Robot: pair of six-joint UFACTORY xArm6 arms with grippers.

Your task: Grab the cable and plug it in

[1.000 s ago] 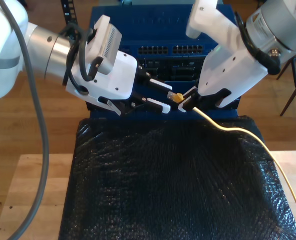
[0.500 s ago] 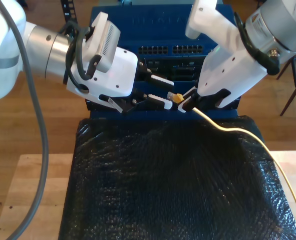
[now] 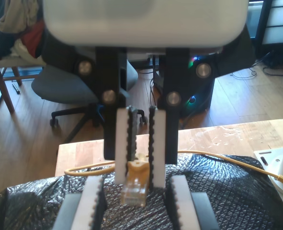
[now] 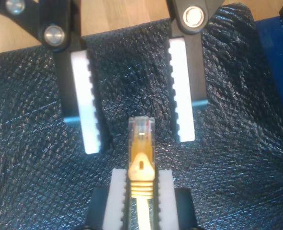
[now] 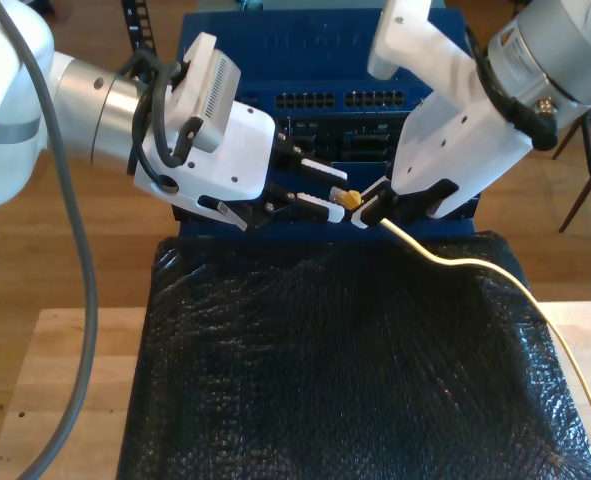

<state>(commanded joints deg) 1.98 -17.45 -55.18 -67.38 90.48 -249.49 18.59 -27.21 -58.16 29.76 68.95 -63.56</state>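
Black textured matting (image 5: 325, 380) covers the foreground. Above its far edge, my second gripper (image 5: 363, 208) pinches the cable (image 5: 445, 260) just behind its yellow boot, the clear plug pointing out between the widely parted fingers of my first gripper (image 5: 327, 190), which holds nothing. Behind both stands a blue port panel (image 5: 325, 70).

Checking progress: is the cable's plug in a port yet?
Out: the plug sticks out bare from my second claw, with black mat behind it.

Overhead exterior; facing close wrist views
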